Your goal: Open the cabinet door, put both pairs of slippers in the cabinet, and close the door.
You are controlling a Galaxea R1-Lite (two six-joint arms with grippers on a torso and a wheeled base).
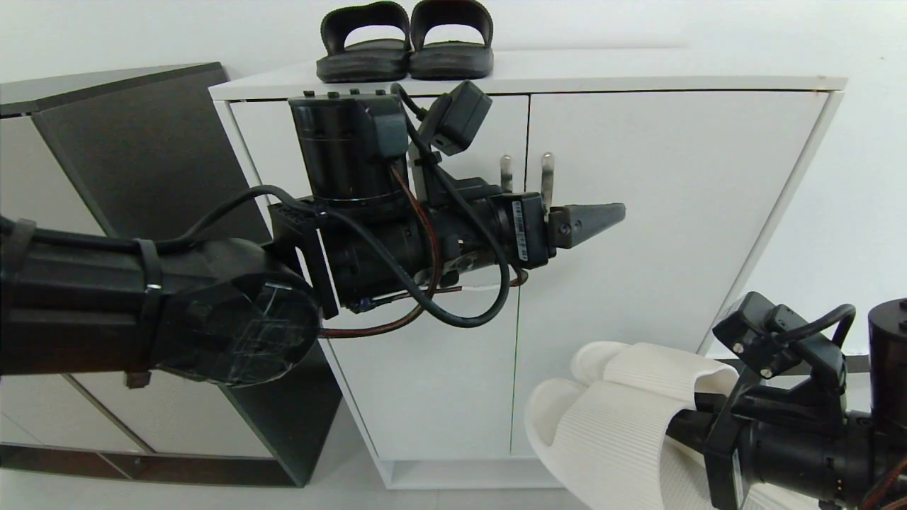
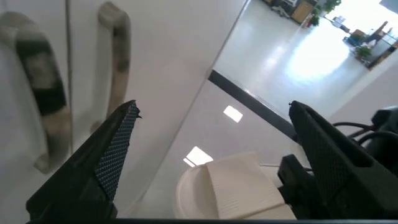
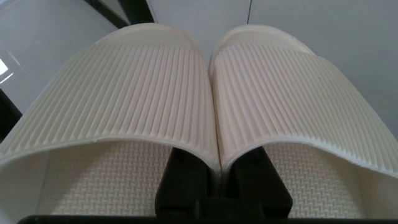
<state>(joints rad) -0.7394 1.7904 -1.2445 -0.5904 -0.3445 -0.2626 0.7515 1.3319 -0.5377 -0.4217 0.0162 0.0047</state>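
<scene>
In the head view, a white two-door cabinet (image 1: pixel 673 234) fills the middle of the frame. Both doors are shut, and two slim metal bar handles (image 1: pixel 546 173) flank the centre seam in the upper middle. A pair of black open-toe slide slippers (image 1: pixel 405 44) sits side by side on the cabinet's top at the upper centre edge. The left gripper (image 1: pixel 599 212) lies side-on across the middle, pointing toward the frame's right, in front of the doors and just below the handles. A small white label (image 1: pixel 521 228) on its body bears print too small to read. At the lower right, the right gripper (image 1: pixel 691 418) reaches into a pair of white ribbed foam slippers (image 1: pixel 616 418), toes aimed up and left, in front of the lower part of the right-hand door. A dark grey cabinet (image 1: pixel 142 156) stands at the left of the frame beside the white one. The left wrist view shows the left gripper's black textured fingers (image 2: pixel 115 155) spread wide with nothing between them. One tip is near a handle, and the white pair shows beyond over a glossy floor (image 2: pixel 280 56). The right wrist view shows up close the fine ribbing of the straps and the pebbled insoles. The right gripper's fingers (image 3: pixel 186 183) sit one inside each slipper, pinching the two inner walls together.
</scene>
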